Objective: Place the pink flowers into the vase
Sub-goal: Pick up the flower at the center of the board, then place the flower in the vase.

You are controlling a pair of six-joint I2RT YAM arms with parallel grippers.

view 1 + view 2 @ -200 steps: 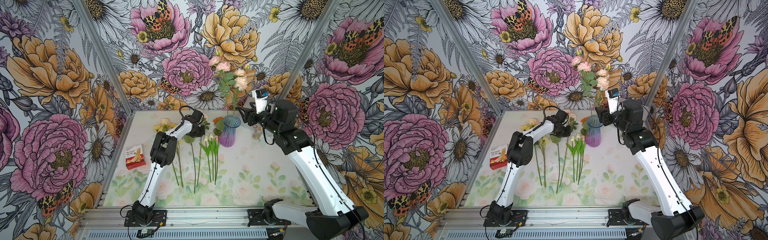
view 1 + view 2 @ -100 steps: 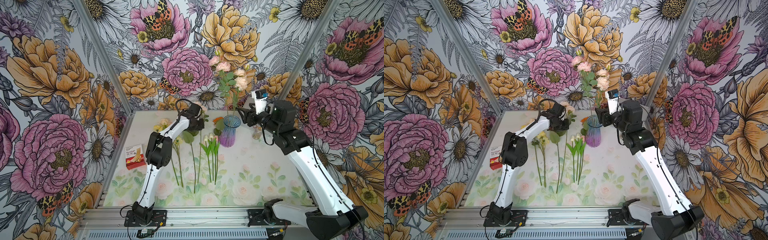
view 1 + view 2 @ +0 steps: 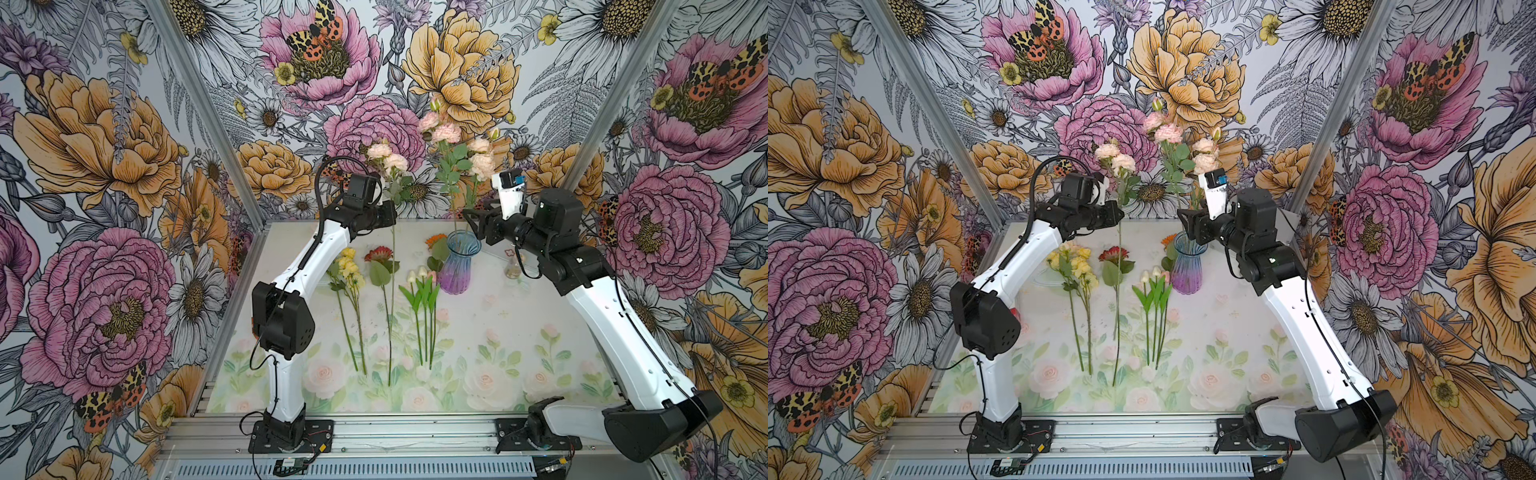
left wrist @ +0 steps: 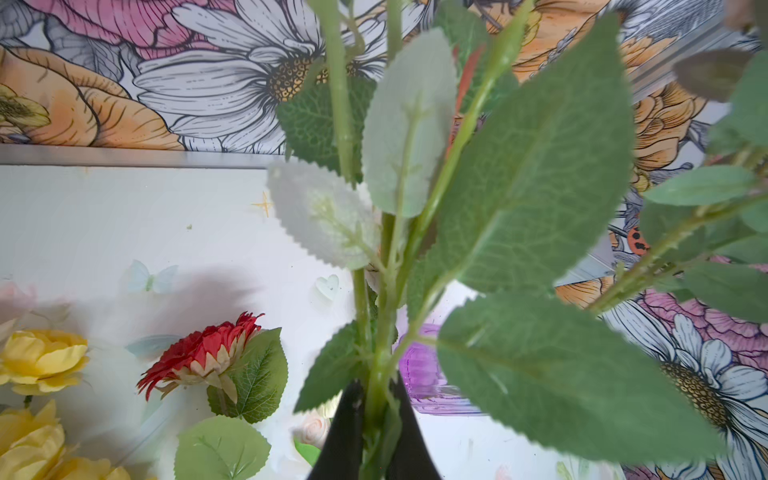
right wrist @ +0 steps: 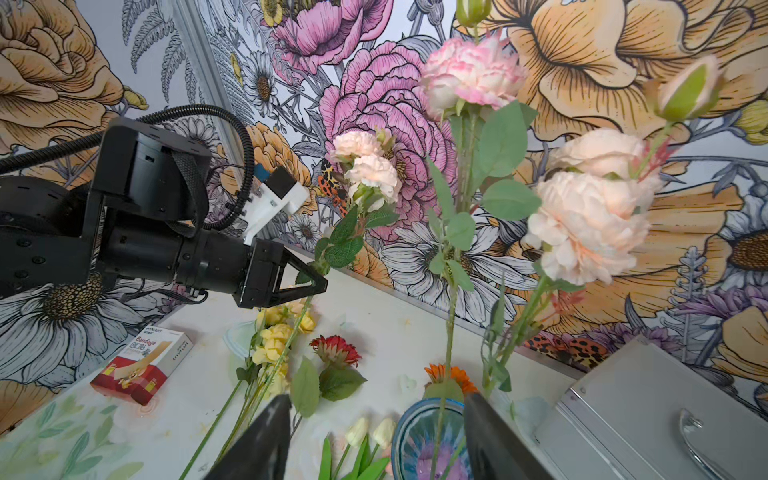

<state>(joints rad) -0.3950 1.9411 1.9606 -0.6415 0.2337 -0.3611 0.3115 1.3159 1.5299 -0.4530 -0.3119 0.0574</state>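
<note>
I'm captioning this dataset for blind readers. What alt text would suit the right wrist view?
The left gripper is shut on a long pink flower stem, holding it roughly upright. Other pink flowers stand in the blue-rimmed vase, with the open right gripper close by. Yellow flowers, a red flower and a bandage box lie on the table.

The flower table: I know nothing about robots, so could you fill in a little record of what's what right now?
left gripper: shut on a pink flower stem, held upright above the table
right gripper: open, by the flowers in the vase, holding nothing
vase: upright, with pink flowers standing in it
lying on the table: yellow flowers, red flower, white tulips
beside the vase: orange flower
also there: bandage box
</note>
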